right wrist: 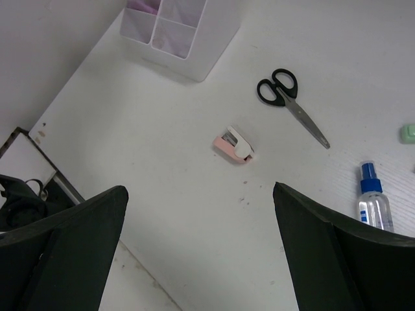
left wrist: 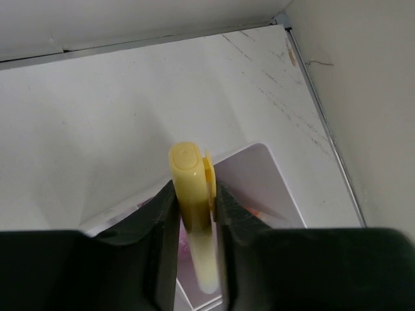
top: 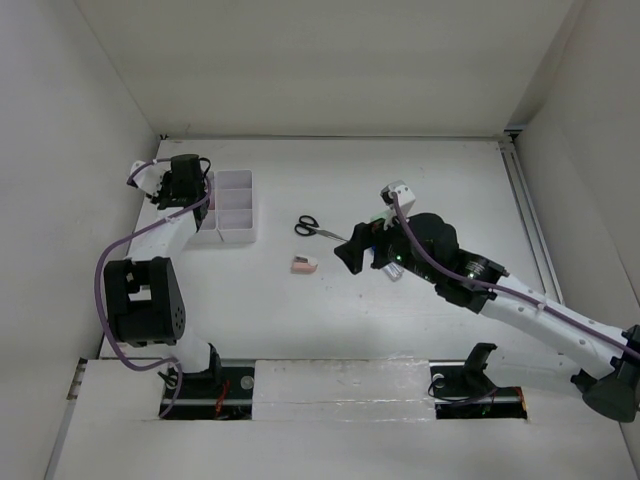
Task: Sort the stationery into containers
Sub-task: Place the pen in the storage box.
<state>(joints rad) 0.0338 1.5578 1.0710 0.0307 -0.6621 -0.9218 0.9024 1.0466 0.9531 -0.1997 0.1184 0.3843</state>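
White compartment tray (top: 236, 237) near the table's far-left corner, yellow highlighter (left wrist: 191, 188) gripped above it. Black-handled scissors (top: 307, 226) and pink-white mini stapler lie flat mid-table, apart; blue-capped clear bottle (right wrist: 374, 204) nearby.

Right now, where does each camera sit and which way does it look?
Top external: above and behind, looking down on the table; both arms show, left gripper by the tray.
Left wrist: on that wrist, looking past fingers shut on a yellow highlighter, down at the tray.
Right wrist: on that wrist, looking between open fingers at scissors and mini stapler.
Shared: all three show the tray.
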